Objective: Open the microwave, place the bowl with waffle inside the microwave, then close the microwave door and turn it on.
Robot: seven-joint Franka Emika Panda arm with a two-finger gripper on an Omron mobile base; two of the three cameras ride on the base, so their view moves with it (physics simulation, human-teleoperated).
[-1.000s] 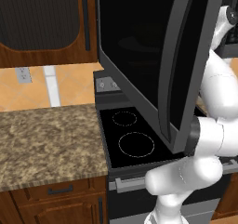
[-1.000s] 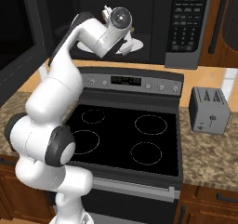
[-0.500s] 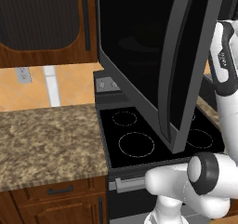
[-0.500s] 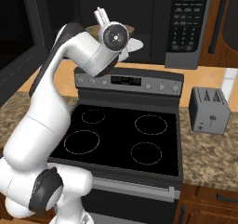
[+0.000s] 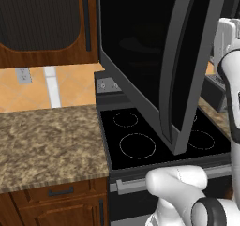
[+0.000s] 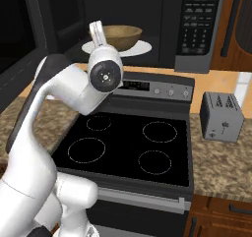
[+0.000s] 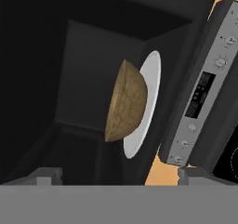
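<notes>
Bowl: the tan wooden bowl [image 6: 121,35] sits on the white round plate [image 6: 140,49] inside the open microwave [image 6: 147,19], in the right base view at about 12 o'clock above the stove. In the hand view (rolled sideways) the bowl [image 7: 125,102] shows its rounded underside against the plate [image 7: 145,102]; the waffle cannot be made out.
Microwave: its cavity is dark and open; the keypad panel [image 6: 197,24] stands at 3 o'clock of the bowl.
Door: the microwave door [image 5: 154,61] is swung wide open, its dark glossy window hanging over the stove top in the left base view, the grey edge frame reaching toward 5 o'clock.
Gripper: the gripper [image 7: 118,174] has its two finger tips [image 7: 44,174] spread wide at the bottom corners of the hand view, nothing between them.
Stove: the black stove [image 6: 133,147] lies below the microwave, four rings on its top.
Toaster: the small grey toaster [image 6: 221,117] stands on the granite counter [image 6: 221,164] at 3 o'clock of the stove.
</notes>
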